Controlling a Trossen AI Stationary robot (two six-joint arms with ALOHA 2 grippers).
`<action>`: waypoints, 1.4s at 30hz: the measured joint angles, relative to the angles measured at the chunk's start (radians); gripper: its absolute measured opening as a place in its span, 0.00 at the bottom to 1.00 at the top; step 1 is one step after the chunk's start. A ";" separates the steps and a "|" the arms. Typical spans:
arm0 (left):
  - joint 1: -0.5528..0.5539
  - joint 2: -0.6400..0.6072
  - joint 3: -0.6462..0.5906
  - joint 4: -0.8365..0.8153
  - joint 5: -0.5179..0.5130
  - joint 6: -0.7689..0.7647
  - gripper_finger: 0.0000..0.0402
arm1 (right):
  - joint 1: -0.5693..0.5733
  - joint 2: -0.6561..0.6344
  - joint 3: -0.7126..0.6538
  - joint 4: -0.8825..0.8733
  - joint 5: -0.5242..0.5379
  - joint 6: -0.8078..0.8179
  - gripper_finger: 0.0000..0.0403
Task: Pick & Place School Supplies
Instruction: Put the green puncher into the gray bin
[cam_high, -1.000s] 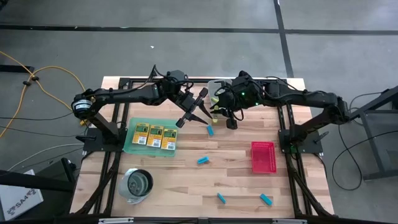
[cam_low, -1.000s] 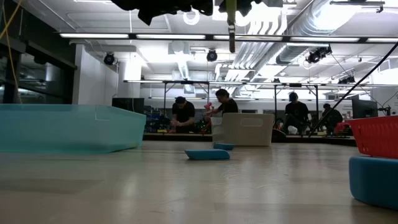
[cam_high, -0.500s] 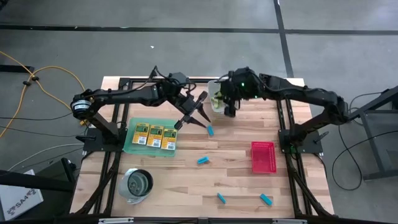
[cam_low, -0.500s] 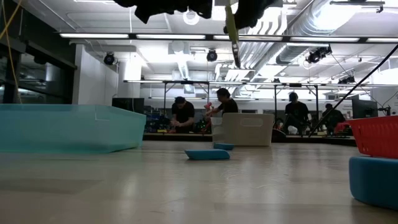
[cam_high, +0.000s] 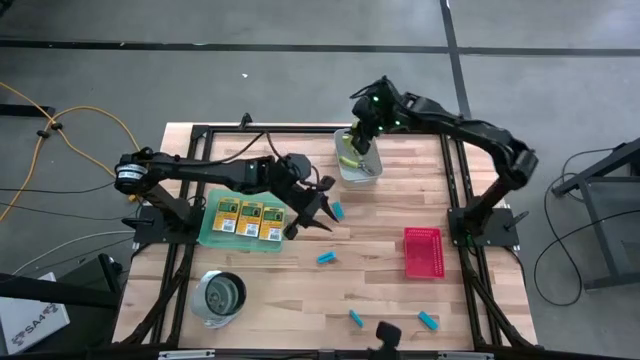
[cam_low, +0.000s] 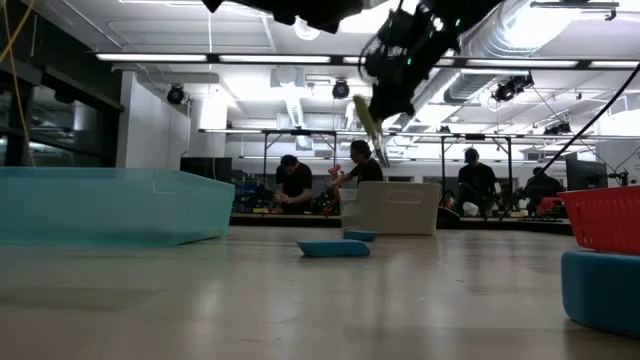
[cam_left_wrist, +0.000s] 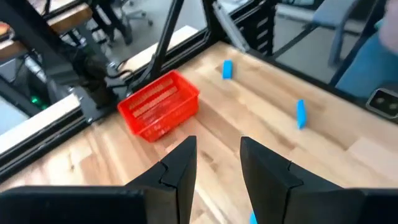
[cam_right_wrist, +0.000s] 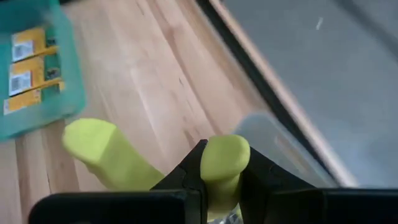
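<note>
My right gripper (cam_high: 362, 138) is at the table's far edge, above the grey bin (cam_high: 366, 170), shut on a plier-like tool with yellow-green handles (cam_right_wrist: 155, 165). The tool (cam_low: 368, 120) hangs above the bin (cam_low: 392, 208). My left gripper (cam_high: 312, 212) hovers open with nothing between its fingers, beside a light-blue block (cam_high: 338, 211) and right of the green tray (cam_high: 210, 232). In that tray three yellow-and-green crayon boxes (cam_high: 246, 217) lie flat. Other blue blocks (cam_high: 326, 258), (cam_high: 355, 318), (cam_high: 428, 321) lie on the wood. My right gripper pinches one yellow-green handle (cam_right_wrist: 224, 158) of the tool between its two fingers, coming at it slanting down. The other handle (cam_right_wrist: 99, 152) sticks out to one side of the fingers. The tool hangs tilted below the gripper, clear of the bin.
A red tray (cam_high: 422, 252) stands right of centre, and a round metal cup (cam_high: 220, 297) at the near left. Black frame posts run along both table sides. People sit in the room beyond the far edge.
My right gripper has swung toward the table's far edge with the tool, sinking and rolling, and now stands over the grey bin. My left gripper has moved toward the near edge and tipped down, still open, ending beside the blue block.
</note>
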 joint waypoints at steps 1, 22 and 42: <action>-0.003 0.000 0.000 -0.002 -0.013 -0.001 0.29 | -0.012 0.026 0.000 -0.002 -0.021 0.018 0.11; 0.026 0.000 0.000 -0.013 -0.011 -0.046 0.29 | -0.103 0.245 0.000 -0.138 0.008 0.129 0.16; 0.021 0.000 0.000 -0.013 -0.008 -0.076 0.29 | -0.088 0.246 0.000 -0.124 -0.024 0.076 0.18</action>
